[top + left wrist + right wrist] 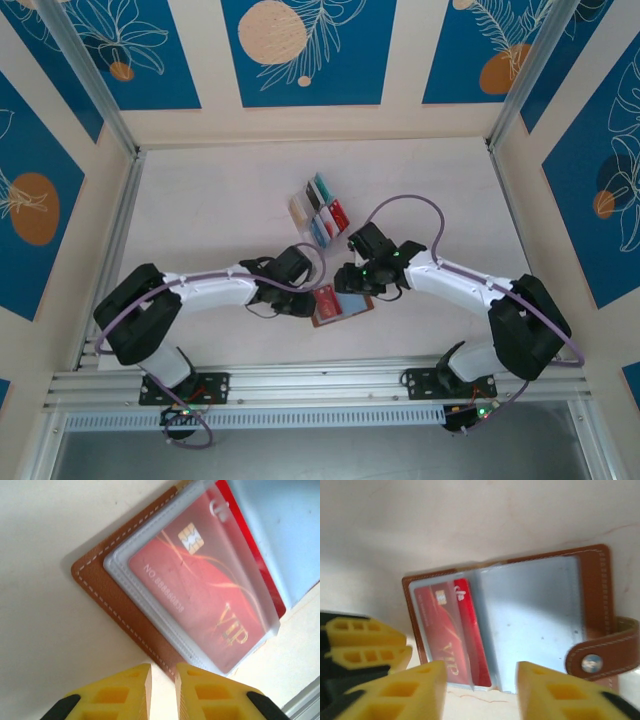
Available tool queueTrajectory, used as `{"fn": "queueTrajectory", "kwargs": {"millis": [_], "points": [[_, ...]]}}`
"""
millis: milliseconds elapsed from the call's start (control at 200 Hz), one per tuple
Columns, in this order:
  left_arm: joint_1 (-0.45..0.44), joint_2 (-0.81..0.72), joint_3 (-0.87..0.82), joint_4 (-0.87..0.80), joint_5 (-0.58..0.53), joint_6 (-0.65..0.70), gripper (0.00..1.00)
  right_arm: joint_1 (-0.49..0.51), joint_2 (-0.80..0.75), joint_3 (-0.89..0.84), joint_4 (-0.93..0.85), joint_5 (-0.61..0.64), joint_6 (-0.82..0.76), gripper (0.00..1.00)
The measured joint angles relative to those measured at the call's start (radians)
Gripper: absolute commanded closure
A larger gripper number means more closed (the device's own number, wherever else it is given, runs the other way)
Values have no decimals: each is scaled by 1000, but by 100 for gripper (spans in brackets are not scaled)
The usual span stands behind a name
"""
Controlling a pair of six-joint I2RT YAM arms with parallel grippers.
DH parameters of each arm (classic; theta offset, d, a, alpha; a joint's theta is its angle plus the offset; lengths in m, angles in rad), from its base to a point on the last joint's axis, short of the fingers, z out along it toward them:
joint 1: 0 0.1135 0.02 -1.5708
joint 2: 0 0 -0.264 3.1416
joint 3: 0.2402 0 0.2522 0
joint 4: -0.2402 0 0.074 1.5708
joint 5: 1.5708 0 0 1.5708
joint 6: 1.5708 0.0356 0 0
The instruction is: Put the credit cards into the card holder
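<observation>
A white tabletop (220, 200), enclosed by cream walls bearing blue floral panels (310, 45), carries the whole scene. The left gripper (162, 690), a pair of blocky yellow fingers (125, 692), has its jaws drawn almost together, with a thin strip of table visible between them. Their tips sit at the 6 o'clock corner of the flat brown leather card holder (102, 587); whether they nip its edge cannot be told. The right gripper (480, 692) has its yellow fingers (405, 695) about half open above the holder's near edge. The holder lies open on the table with its stitched cover down and clear plastic pockets up. A red plastic VIP card with a gold chip (200, 595) sits inside the frosted pocket of one leaf, while the other leaf shows pale blue. In the right wrist view a brown snap tab (602, 652) with a round metal stud projects at the holder's 4 o'clock. Seen from above, the left gripper lies at the holder's 9 o'clock and the right gripper at its 1 o'clock, both close in. At the holder's 12 o'clock, well apart, a clear plastic slotted rack (316, 212) holds teal, cream, red and blue credit cards (320, 187).
</observation>
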Motion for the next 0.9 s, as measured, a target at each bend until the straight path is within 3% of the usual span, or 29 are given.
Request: {"fn": "queueTrajectory", "kwargs": {"millis": [140, 520, 900], "points": [[0, -40, 0, -29, -1, 18, 80, 3, 11, 48, -43, 53, -32, 77], [2, -47, -69, 114, 30, -54, 80, 5, 177, 167, -100, 172, -177, 64], [2, 19, -69, 170, 45, -90, 80, -37, 280, 203, -93, 158, -253, 65]]}}
